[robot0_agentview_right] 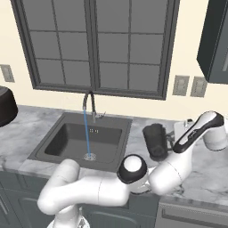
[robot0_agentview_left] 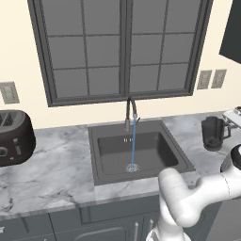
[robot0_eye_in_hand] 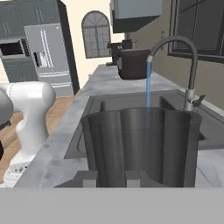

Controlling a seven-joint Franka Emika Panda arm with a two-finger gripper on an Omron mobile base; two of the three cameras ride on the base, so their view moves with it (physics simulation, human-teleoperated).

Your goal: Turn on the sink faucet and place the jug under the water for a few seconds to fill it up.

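Water [robot0_agentview_left: 133, 143] running, jug [robot0_agentview_right: 154, 141] parked on the counter right of the sink [robot0_agentview_left: 106, 175].
Gripper [robot0_eye_in_hand: 111, 176] looks pinched on its handle (thin grip), so it could tip or slip mid-carry.

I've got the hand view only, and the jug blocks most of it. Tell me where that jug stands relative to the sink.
Observer: The jug stands on the marble counter, right of the sink, outside the basin.
Operator: Report where the stream lands.
Observer: The water falls straight onto the round drain.
Operator: Give me the handle's direction.
Observer: In the left base view, the handle points right, away from the sink.
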